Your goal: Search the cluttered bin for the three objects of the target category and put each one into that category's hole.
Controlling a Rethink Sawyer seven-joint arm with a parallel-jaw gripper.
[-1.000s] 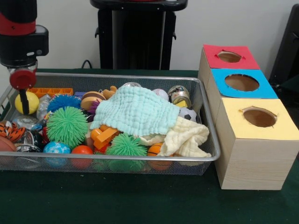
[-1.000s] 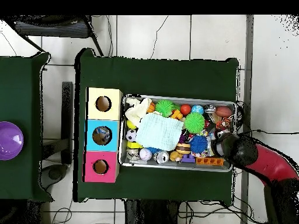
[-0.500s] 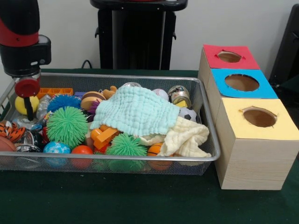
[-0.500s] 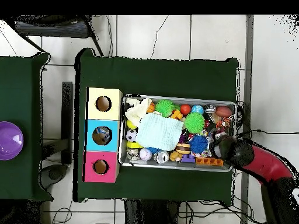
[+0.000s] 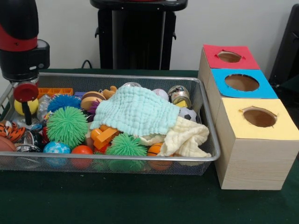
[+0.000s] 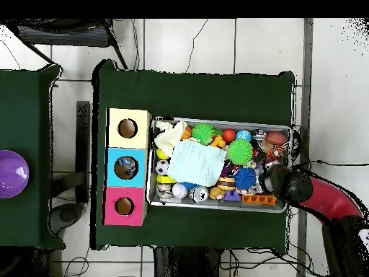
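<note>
Front view: the red-and-black gripper (image 5: pixel 26 106) hangs at upper left over the silver wire-mesh bin (image 5: pixel 208 126), against a yellow ball (image 5: pixel 18 107); whether it grips cannot be told. Overhead view: gripper (image 6: pixel 272 180) at the bin's (image 6: pixel 216 208) right end; the red, blue and yellow holed wooden box (image 6: pixel 127 148) at centre left.

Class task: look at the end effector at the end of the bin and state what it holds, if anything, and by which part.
It cannot be told. The end effector hangs in front of a yellow ball, but no grip shows.
</note>
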